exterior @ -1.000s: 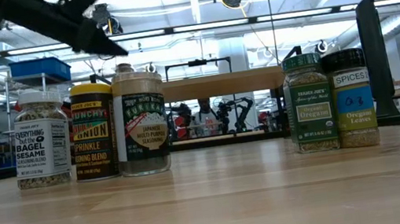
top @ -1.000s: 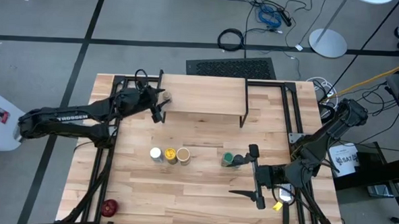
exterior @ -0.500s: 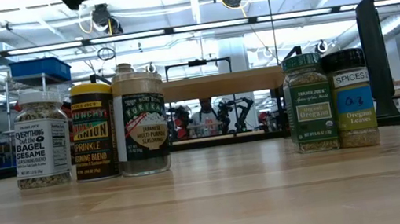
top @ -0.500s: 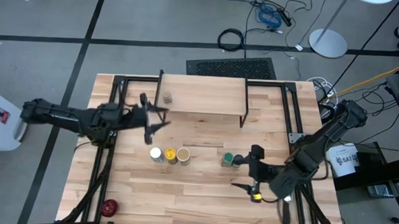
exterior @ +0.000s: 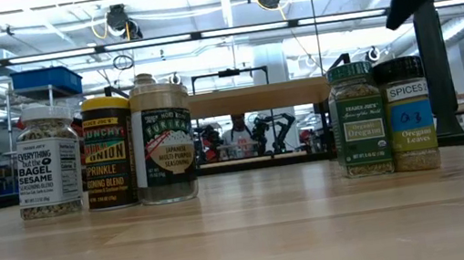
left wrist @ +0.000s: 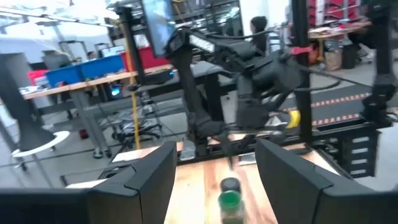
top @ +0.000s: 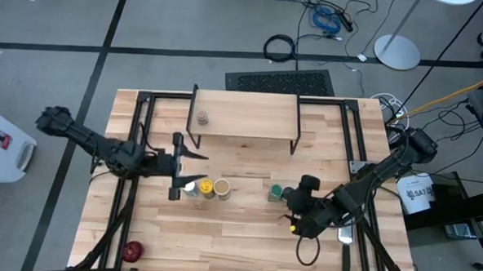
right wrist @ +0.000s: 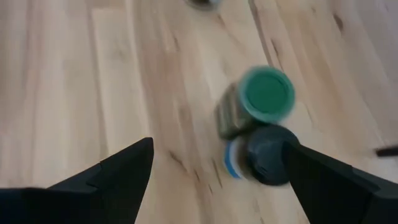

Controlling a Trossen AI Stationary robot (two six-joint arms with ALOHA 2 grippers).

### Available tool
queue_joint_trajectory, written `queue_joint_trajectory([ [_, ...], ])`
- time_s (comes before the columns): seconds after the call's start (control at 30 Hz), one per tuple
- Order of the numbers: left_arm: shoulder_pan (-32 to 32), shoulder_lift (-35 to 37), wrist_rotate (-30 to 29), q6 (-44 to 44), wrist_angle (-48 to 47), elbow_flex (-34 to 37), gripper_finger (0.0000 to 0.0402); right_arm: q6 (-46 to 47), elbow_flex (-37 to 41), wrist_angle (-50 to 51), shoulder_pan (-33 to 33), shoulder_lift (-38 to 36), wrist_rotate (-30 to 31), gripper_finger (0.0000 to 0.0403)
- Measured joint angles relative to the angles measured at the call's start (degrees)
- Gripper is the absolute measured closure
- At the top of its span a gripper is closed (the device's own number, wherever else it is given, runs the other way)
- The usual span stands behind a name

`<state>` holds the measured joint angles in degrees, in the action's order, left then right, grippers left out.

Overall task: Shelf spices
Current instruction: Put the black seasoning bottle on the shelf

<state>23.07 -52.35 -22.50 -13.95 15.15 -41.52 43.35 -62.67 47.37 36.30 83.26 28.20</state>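
The right arm seems to be lining up a pick. The left gripper (top: 180,167) is part open and empty, held much higher than the white-capped clear jar (exterior: 47,162), and the right gripper (top: 295,208) is spread empty above the green-lidded jar (exterior: 360,120) and the dark-lidded clear jar (exterior: 409,113). The right gripper must next sink and close around one jar. With the yellow jar (exterior: 110,153) and the tan jar (exterior: 163,145), five stand on the table. Beyond them, one small jar (top: 202,117) stands on the single light-wood, black-legged shelf (top: 246,115).

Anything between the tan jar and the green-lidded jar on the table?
Nothing: bare wood. The high view shows an empty gap between the tan jar and the green-lidded jar; the low view shows the same gap, with the shelf and the room behind it.
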Motion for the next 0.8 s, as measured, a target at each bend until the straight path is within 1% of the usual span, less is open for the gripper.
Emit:
queue_joint_trajectory([
  [0.13,0.94,-1.57,-0.08,-0.42,0.21,-1.8,0.0173,0.41,0.0,3.1,-1.32,-0.02,0.13,0.0062],
  [0.23,1.07,-2.31,-0.01,-0.47,0.01,-1.94,0.0173,-1.14,0.0,4.15,-3.04,-0.02,0.13,0.0062],
  [0.37,1.02,-2.61,-0.04,-0.47,0.17,-1.94,0.0173,-3.14,0.0,4.33,-6.66,-0.04,-4.33,0.0062],
  [0.47,1.03,-2.68,-0.02,-0.46,0.15,-1.94,0.0173,-5.01,0.0,4.31,-8.87,-0.04,-6.45,0.0062],
  [0.6,1.03,-2.68,-0.02,-0.45,0.28,-1.94,0.0173,-6.86,0.0,4.35,-11.54,0.07,-11.67,0.0064],
  [0.67,1.03,-2.68,-0.02,-0.45,0.25,-1.94,0.0173,-7.89,0.0,4.4,-12.39,0.56,-13.04,0.0065],
  [0.8,1.03,-2.68,-0.02,-0.45,0.21,-1.94,0.0173,-9.3,0.0,4.25,-13.77,2.24,-13.87,0.0072],
])
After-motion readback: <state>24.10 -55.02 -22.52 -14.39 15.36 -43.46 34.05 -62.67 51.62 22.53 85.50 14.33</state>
